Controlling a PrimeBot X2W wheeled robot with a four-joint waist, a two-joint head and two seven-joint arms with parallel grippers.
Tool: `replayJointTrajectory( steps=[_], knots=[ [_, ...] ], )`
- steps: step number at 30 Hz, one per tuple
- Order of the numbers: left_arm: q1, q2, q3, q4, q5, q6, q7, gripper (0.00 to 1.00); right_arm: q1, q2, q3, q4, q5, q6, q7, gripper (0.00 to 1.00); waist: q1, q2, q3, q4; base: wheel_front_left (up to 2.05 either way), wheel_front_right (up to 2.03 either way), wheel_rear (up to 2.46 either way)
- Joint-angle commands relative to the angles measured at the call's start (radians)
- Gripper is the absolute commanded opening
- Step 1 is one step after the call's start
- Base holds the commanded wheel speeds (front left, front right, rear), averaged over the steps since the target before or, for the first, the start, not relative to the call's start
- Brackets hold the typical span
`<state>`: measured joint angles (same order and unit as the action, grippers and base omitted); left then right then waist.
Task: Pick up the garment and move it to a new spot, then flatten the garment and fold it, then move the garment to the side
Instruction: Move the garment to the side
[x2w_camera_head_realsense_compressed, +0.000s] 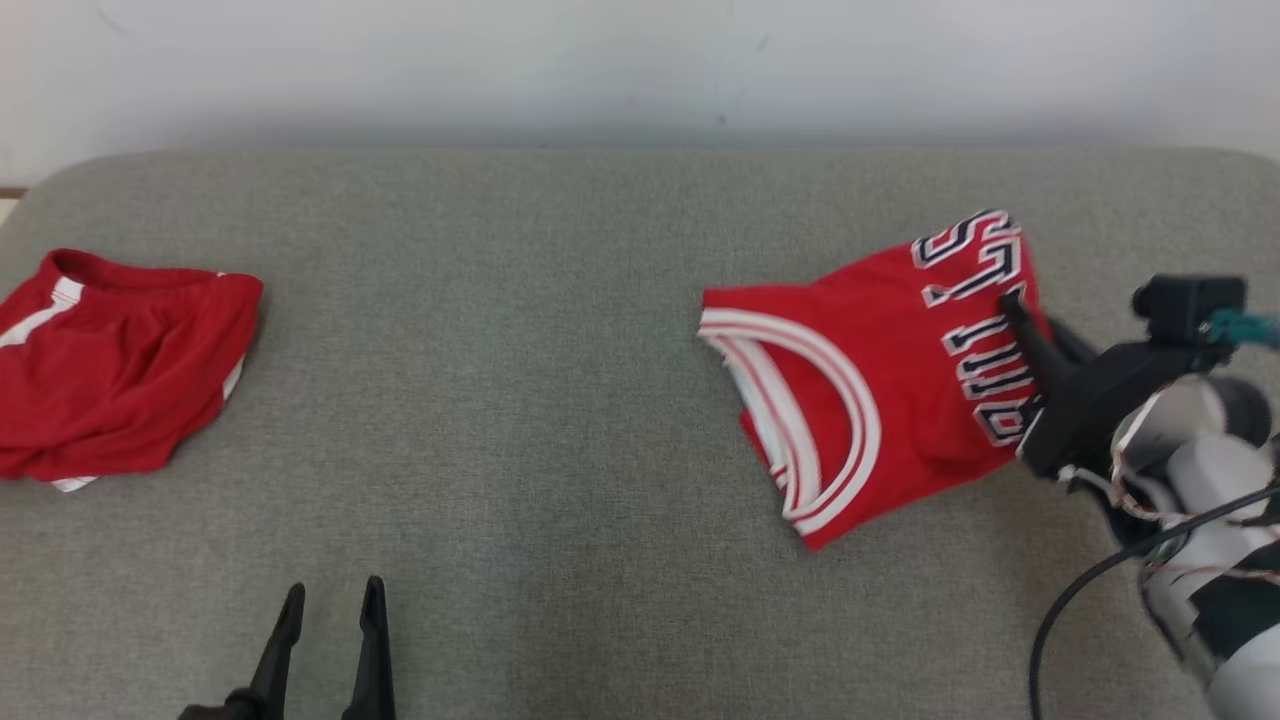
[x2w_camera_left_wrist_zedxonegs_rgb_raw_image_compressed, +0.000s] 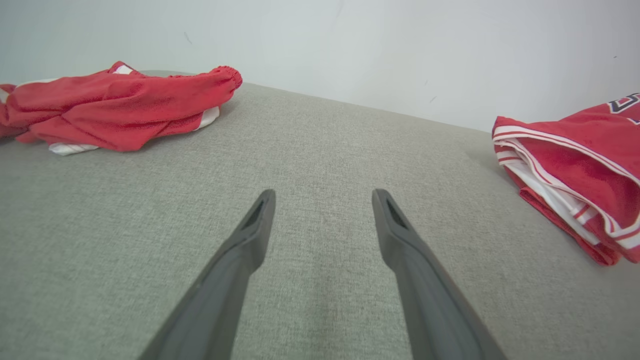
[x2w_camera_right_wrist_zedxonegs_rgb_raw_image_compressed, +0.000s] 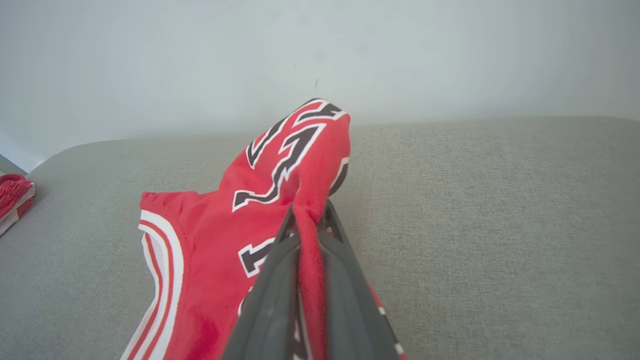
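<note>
Folded red jersey (x2w_camera_head_realsense_compressed: 860, 375) pinched in right pincer (x2w_camera_right_wrist_zedxonegs_rgb_raw_image_compressed: 309, 212), left pincer (x2w_camera_left_wrist_zedxonegs_rgb_raw_image_compressed: 323, 195) wide, well away

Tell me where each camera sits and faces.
Head view: on the head, looking down at the cushion; shorts left, jersey right; left gripper and right gripper show.
Left wrist view: on the left arm, facing the wall along open fingers.
Right wrist view: on the right arm, along fingers shut on the jersey.
Shared: all show jersey and shorts.
</note>
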<state>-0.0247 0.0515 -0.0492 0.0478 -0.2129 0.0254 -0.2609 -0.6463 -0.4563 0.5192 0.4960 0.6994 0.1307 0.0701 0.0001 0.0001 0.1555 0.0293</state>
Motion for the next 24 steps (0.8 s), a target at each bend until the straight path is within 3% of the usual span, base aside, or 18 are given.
replayJointTrajectory(
  steps=[1,8,24],
  knots=[
    [-0.017,0.003,0.006,-0.015,0.005,0.002,-0.005,1.0,-0.043,-0.036,0.005,0.012,0.009,0.0,0.0,0.0,-0.0001,-0.0001,0.044,-0.021,0.0,0.0,0.0],
    [-0.063,0.024,0.021,-0.079,0.026,0.003,-0.005,1.0,-0.186,-0.129,0.005,0.068,0.012,0.0,0.019,0.0,-0.0001,-0.0001,0.13,-0.043,0.0,0.0,0.0],
    [-0.127,0.082,0.015,-0.202,0.059,0.002,0.019,1.0,-0.431,-0.265,0.065,0.211,-0.003,0.0,0.044,0.0,-0.0001,-0.0001,0.273,-0.082,0.0,0.0,0.0]
  ],
)
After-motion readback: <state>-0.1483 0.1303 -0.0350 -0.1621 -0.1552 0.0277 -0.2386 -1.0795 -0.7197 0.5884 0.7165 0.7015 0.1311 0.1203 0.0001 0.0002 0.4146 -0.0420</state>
